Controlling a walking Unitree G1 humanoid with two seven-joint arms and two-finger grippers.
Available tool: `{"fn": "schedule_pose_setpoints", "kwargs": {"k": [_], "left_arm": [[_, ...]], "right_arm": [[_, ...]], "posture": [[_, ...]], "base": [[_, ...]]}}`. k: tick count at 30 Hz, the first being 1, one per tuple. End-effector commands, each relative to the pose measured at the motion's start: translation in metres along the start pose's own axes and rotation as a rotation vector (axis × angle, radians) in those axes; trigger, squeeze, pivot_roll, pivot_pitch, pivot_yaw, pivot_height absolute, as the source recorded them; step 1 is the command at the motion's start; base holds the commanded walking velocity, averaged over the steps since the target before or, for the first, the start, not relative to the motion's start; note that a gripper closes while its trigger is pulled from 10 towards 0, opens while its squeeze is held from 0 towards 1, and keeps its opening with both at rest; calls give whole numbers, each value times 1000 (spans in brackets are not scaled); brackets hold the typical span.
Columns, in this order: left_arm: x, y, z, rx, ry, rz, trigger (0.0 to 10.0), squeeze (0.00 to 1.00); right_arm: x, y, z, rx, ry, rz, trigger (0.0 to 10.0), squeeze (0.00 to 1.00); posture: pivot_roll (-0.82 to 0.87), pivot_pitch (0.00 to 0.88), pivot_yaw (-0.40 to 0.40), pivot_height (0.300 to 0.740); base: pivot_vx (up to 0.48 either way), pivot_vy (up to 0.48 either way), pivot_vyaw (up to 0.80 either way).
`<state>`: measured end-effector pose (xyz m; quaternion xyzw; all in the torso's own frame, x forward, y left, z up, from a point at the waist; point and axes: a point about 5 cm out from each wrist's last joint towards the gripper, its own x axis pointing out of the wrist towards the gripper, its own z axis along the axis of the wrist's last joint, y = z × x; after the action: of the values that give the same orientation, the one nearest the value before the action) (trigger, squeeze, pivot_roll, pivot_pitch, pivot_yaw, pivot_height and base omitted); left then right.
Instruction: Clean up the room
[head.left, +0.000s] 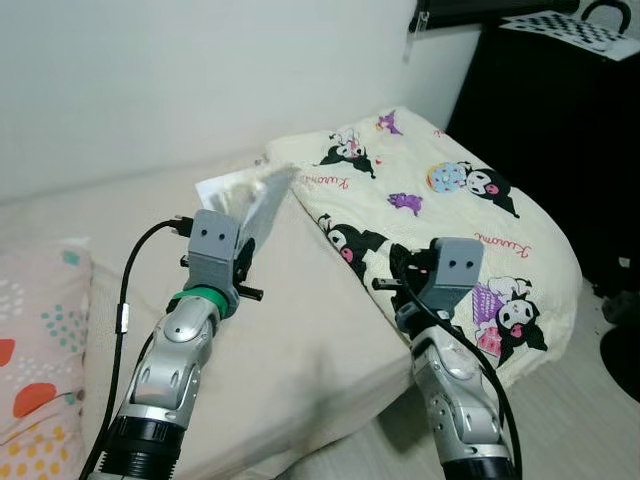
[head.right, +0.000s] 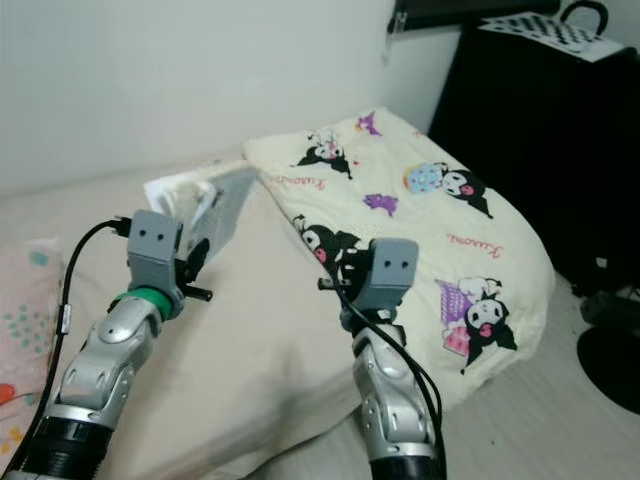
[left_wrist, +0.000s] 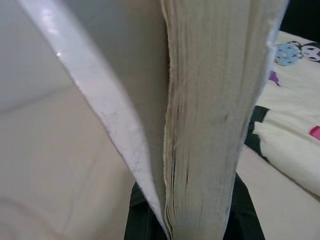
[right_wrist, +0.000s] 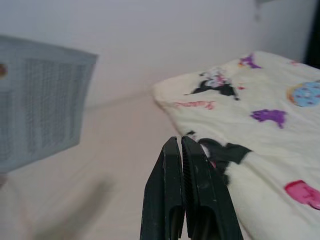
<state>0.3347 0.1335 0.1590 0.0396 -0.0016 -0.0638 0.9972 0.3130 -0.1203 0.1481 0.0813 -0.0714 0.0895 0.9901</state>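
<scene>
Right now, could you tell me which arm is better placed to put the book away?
Left. The left gripper already holds the book lifted above the bed, while the right gripper is shut and empty beside the printed blanket.

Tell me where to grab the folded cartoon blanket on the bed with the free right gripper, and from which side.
Probably grip the blanket at its near folded edge, just ahead of the right gripper, coming in level from the robot's side. The layers there bulge into a thick roll that the jaws could pinch. The left gripper is busy holding the book.
</scene>
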Motion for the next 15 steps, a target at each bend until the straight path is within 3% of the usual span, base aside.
{"fn": "schedule_pose_setpoints", "kwargs": {"k": [1, 2, 3, 6, 7, 9, 10, 12, 13, 14, 15], "left_arm": [[-1, 1, 3, 18, -23, 6, 10000, 0], [-3, 4, -4, 162, -7, -3, 10000, 0], [-3, 4, -4, 162, -7, -3, 10000, 0], [-10, 16, -27, 602, 47, -61, 10000, 0], [-10, 16, -27, 602, 47, -61, 10000, 0], [-16, 29, -43, 843, 83, -96, 10000, 0], [-16, 29, -43, 843, 83, -96, 10000, 0], [-23, 42, -58, 980, 120, -111, 10000, 0], [-23, 42, -58, 980, 120, -111, 10000, 0], [-34, 56, -81, 1131, 147, -121, 10000, 0], [-38, 60, -88, 1176, 148, -123, 10000, 0]], "right_arm": [[-2, 3, -3, 8, 18, 19, 10000, 0], [-3, 5, -6, 2, 28, 27, 10000, 0], [-3, 5, -6, 2, 28, 27, 10000, 0], [-5, 5, -12, -7, 53, 31, 10000, 0], [-5, 5, -12, -7, 53, 31, 10000, 0], [-7, 3, -16, -9, 69, 28, 10000, 0], [-7, 3, -16, -9, 69, 28, 10000, 0], [-8, 2, -19, -13, 80, 28, 10000, 0], [-8, 2, -19, -13, 80, 28, 10000, 0], [-9, 1, -22, -15, 95, 31, 10000, 0], [-9, 1, -23, -16, 100, 33, 10000, 0]], "posture": [[-50, 47, 46, 707], [-48, 47, 44, 707], [-48, 47, 44, 707], [-48, 48, 44, 707], [-48, 48, 44, 707], [-48, 48, 44, 707], [-48, 48, 44, 707], [-48, 48, 44, 707], [-48, 48, 44, 707], [-23, 55, 20, 702], [-23, 55, 20, 697]], "base": [[0, 0, 0], [0, 0, 0], [0, 0, 0], [0, 0, 0], [0, 0, 0], [0, 0, 0], [0, 0, 0], [0, 0, 0], [0, 0, 0], [0, 0, 0], [0, 0, 0]]}}
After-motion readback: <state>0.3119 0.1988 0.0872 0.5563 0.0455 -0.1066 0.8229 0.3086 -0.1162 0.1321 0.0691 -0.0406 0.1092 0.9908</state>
